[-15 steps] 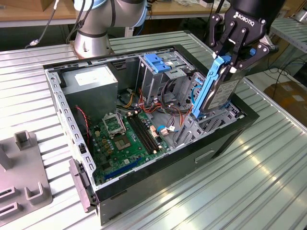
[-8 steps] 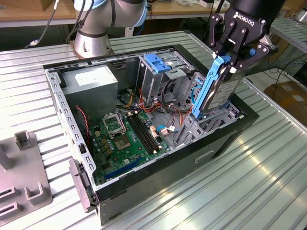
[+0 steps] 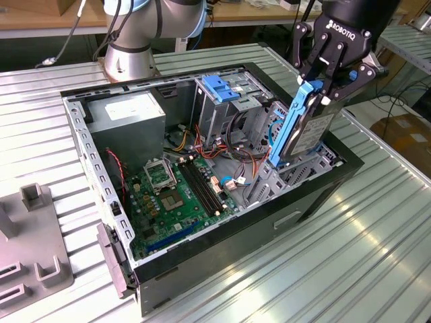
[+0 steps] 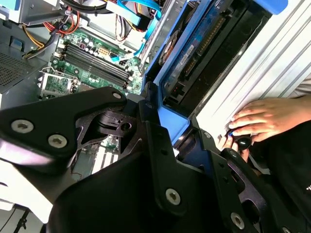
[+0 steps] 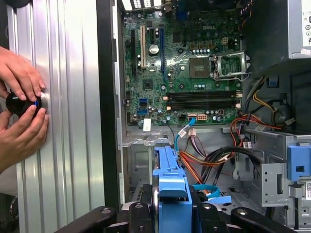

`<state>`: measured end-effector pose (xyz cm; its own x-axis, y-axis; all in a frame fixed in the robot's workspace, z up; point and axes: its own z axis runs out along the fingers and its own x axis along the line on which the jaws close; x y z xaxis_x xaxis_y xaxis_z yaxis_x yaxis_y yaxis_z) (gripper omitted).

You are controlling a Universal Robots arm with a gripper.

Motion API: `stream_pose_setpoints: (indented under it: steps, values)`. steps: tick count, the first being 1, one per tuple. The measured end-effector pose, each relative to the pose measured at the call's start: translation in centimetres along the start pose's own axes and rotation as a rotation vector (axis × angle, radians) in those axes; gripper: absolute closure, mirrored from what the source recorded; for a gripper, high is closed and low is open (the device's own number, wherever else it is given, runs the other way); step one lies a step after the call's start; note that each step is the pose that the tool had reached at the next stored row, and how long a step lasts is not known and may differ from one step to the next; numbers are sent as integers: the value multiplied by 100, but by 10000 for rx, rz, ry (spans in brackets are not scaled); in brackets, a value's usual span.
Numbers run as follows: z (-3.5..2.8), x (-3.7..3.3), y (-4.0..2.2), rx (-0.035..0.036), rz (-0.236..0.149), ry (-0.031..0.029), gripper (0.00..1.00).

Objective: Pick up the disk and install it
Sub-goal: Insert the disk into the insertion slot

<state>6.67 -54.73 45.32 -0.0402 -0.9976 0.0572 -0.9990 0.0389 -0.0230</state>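
Ribbed metal table (image 3: pixel 377 256); grey disk (image 3: pixel 314 132), blue frame, tilted steeply.

The disk (image 3: pixel 311 134) shows a dull grey metal face in a smooth, bright blue plastic carrier. The pincer (image 3: pixel 328 89) is matt black, probably anodised metal. The bench (image 3: pixel 350 256) is ribbed, brushed metal with a soft sheen. The computer case (image 3: pixel 202 252) is satin black outside and bare grey sheet metal inside. Its green circuit board (image 3: pixel 178 195) looks lightly glossy.
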Motion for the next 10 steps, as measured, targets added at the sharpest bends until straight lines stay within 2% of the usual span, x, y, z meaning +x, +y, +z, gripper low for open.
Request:
stream_pose_setpoints:
  steps: [10]
  values:
    - [41, -17, 1, 0, -1, -1, 63]
